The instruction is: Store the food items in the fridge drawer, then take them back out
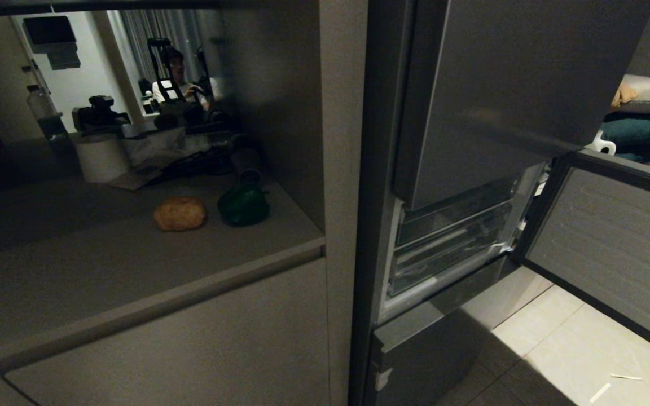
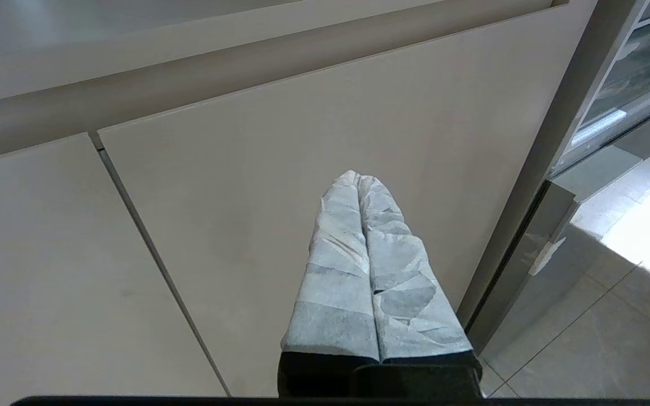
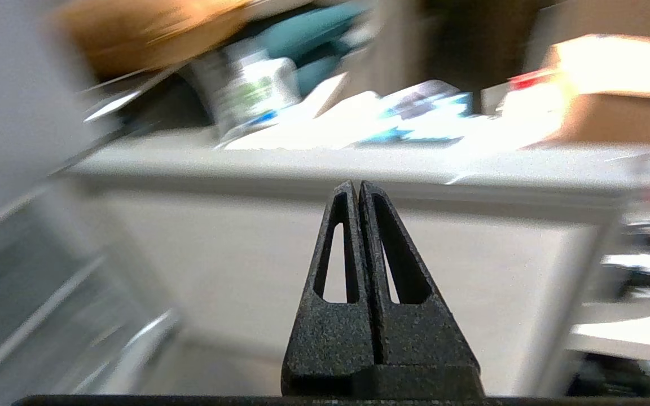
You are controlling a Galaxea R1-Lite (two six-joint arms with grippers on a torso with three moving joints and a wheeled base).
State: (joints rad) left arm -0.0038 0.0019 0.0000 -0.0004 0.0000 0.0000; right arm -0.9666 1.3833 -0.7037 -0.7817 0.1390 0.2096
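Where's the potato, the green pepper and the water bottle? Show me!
potato [image 1: 179, 213], head view, middle of its tan skin.
green pepper [image 1: 243, 206], head view, middle of its glossy body.
water bottle [image 1: 42, 108], head view, clear side below the cap.

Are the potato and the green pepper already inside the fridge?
No, the potato and green pepper lie side by side on the counter, left of the open fridge.

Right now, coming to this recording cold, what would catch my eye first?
The potato and the green bell pepper stand out, side by side on the grey counter left of the fridge. On the right, a fridge door hangs wide open, baring the clear drawers inside. Neither arm shows in the head view; the left gripper, wrapped in pale tape, hangs shut before the cabinet front.
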